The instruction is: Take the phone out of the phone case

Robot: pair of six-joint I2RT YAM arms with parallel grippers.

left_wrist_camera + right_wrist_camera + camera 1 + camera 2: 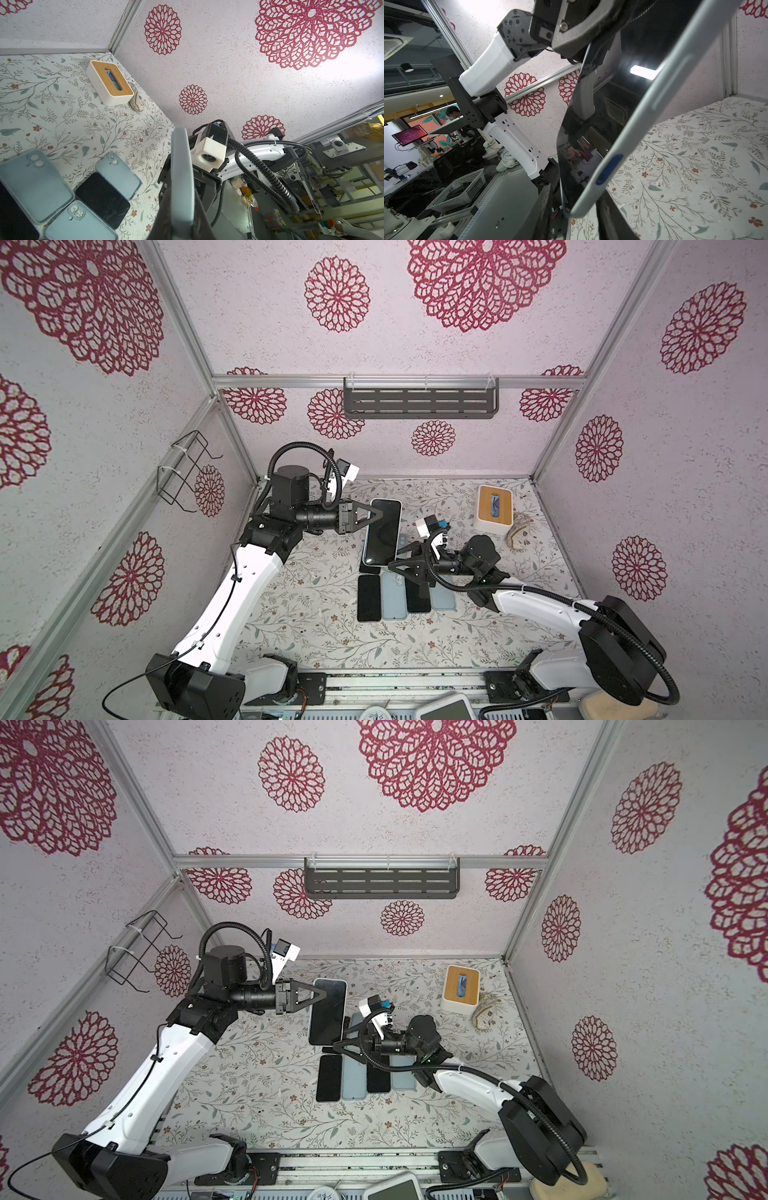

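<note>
L gripper point(372, 519) clamped on cased phone point(383, 539), held off table point(316, 614); R gripper point(395, 564) straddles its near corner, grip unclear.

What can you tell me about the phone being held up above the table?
The phone has a glossy black screen, dark and mirroring the room, seated in a pale blue-grey, matte, rubbery-looking case with a dark blue side button. It hangs above the table, screen upward. The left claw clamps one long edge; the right claw straddles a near corner.
</note>
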